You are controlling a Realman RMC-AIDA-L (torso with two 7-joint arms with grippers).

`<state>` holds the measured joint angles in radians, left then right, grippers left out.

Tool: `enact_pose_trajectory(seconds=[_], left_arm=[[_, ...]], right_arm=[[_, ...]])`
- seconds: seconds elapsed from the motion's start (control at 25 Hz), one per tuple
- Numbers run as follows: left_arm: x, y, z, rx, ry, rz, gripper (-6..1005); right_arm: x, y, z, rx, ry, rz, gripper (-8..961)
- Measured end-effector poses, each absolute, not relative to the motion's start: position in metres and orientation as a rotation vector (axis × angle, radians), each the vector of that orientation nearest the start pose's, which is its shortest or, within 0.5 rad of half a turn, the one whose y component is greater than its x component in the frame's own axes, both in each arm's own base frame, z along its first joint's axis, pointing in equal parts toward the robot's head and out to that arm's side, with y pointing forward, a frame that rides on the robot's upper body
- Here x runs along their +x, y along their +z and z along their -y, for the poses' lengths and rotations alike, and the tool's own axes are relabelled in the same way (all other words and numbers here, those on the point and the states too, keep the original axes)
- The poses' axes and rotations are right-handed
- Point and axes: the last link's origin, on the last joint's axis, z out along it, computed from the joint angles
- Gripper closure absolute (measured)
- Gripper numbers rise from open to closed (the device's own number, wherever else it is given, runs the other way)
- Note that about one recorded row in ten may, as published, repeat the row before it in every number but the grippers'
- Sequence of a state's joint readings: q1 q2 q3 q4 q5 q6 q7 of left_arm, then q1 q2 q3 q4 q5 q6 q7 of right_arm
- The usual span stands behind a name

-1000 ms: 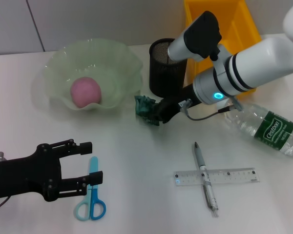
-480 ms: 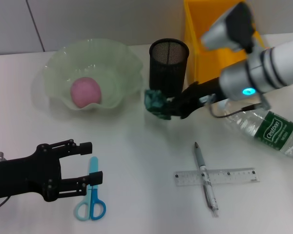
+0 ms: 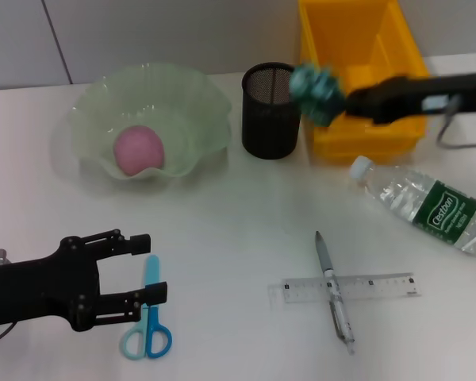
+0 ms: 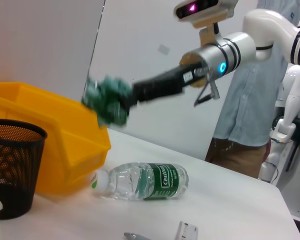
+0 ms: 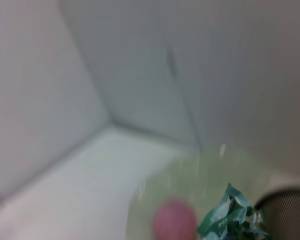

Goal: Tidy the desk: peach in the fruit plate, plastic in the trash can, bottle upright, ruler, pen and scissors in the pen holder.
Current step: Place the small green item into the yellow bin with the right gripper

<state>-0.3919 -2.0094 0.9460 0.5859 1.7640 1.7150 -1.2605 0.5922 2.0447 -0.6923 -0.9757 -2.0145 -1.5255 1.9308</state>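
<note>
At the upper right, the right gripper [image 3: 341,99] is clamped on the crumpled green plastic [image 3: 315,84] over the trash can [image 3: 363,48]. At the lower left, the left gripper [image 3: 147,276] sits with fingers apart around the scissors [image 3: 149,321].

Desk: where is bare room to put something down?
Free: the desk between plate, scissors and pen; also the near right corner below the ruler. Crowded: holder, bin, bottle.

- Crumpled teal-green plastic wad [image 5: 230,216] in the foreground.
- Blurred round pink peach [image 5: 174,220] lying in a pale-green translucent glass bowl [image 5: 215,167].
- Black wire-mesh cup [image 5: 286,209] beside the wad.
</note>
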Motion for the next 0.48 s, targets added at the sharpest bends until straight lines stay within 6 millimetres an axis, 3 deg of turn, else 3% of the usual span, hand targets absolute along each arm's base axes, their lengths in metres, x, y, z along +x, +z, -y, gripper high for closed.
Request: enact_pose_trajectory(seconds=[0.2,0.48], left_arm=[[-0.276,-0.001,-0.275,-2.869,-0.870,0.550,200],[-0.276,-0.001,-0.274,-2.870,-0.871,0.550,200]], right_arm=[[0.239,0.099,-0.378,-2.367,0.892,-0.872,935],[0.258,0.102,-0.391,-2.202,0.844,-0.876,937]])
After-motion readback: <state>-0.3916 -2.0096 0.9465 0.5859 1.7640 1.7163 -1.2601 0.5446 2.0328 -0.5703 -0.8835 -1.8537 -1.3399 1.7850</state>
